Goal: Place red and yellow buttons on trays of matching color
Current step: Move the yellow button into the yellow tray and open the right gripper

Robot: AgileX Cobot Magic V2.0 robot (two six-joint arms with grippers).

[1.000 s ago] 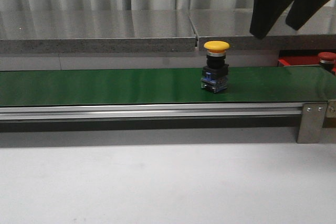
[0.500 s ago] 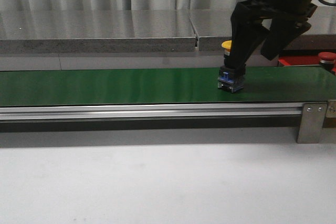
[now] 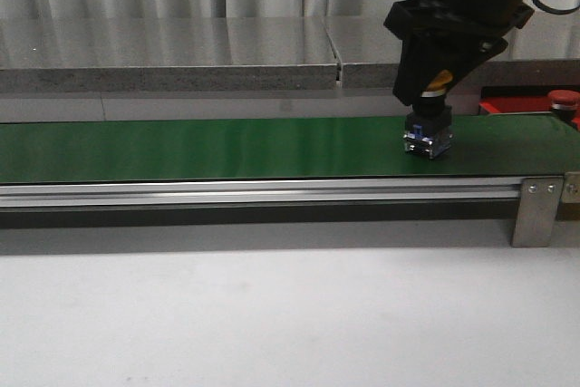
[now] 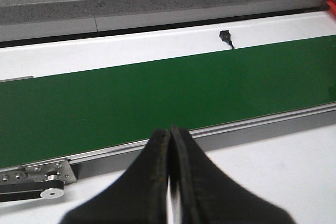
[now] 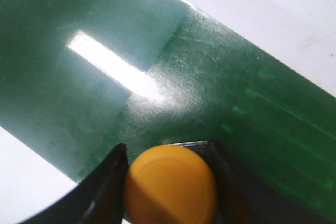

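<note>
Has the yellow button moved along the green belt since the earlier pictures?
Yes. The yellow button has moved right along the green belt, closer to the metal bracket at the belt's right end, and the right gripper now surrounds it.

2 buttons show: 1 yellow button (image 3: 439,83) on the belt and 1 red button (image 3: 564,99) at the far right edge. 1 red tray (image 3: 509,106) is partly visible behind the belt. 1 green belt (image 3: 199,147) runs across the scene. 2 grippers appear: the right gripper (image 3: 437,88) in the front view and the left gripper (image 4: 170,145) in its own wrist view.
</note>
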